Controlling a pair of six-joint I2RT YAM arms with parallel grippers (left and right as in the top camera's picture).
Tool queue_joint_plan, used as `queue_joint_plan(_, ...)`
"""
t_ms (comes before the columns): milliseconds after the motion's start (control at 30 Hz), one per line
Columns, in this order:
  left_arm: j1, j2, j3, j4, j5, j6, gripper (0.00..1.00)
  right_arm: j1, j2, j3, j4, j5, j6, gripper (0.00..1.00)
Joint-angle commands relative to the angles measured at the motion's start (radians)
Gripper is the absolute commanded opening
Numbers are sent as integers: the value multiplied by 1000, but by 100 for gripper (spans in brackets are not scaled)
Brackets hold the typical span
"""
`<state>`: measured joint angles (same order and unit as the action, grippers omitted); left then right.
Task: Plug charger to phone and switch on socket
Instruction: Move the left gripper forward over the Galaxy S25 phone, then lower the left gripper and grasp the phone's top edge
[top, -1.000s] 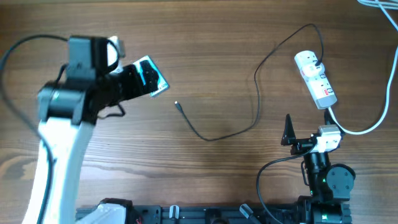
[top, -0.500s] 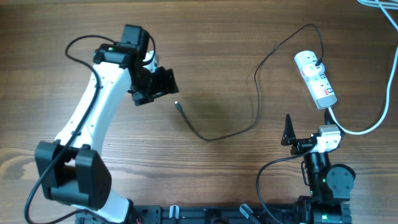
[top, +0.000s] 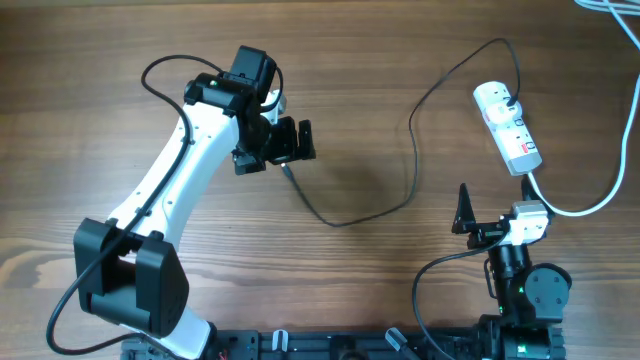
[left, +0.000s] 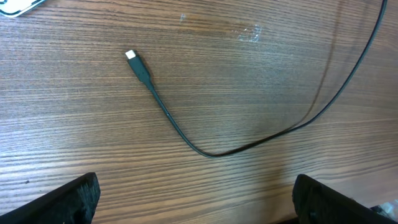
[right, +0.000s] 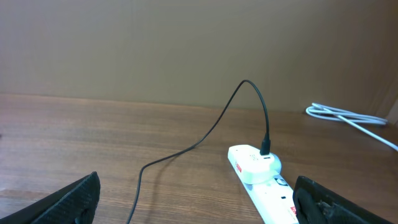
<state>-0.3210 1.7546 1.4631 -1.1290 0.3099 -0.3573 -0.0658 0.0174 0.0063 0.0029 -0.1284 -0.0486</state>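
A brown wood-grain table fills the overhead view; across its left half reaches the white-and-black left arm, which a second ago stood at the far left edge and has since swung in towards the middle. Its left gripper then sat at the teal-screened phone and now hovers just above the cable's tip, fingers spread wide with nothing between them. The right gripper sits unmoved at the lower right, its fingers likewise wide apart and empty, facing the socket. The white elongated power strip with rounded ends lies at the upper right as before, its thick white cord trailing off right. The charger, a long thin black cable, is plugged into the strip's far end and loops left across the table, unshifted; its small metal-tipped connector lies bare on the wood. The phone is hidden from above; a pale sliver in the left wrist view's corner may be it, though I cannot tell.
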Motion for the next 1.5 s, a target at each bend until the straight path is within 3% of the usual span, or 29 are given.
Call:
queue_joint_plan(0,-5,9,8,6,12,2,100,1,-10,-1,3,17,14,100)
queue_joint_plan(300,-4,10,8,29,11,1,100,1,-10,-1,3,17,14,100)
queue_joint_plan(567,-5,36,8,49,-137,-225,100,1,-10,-1,3,17,14,100)
queue_joint_plan(1233,-5,265,8,196,-229,-358,100,1,-10,-1,3,17,15,100)
queue_joint_plan(1467,-5,291,8,293,-359,-396,100,1,-10,-1,3,17,15,100)
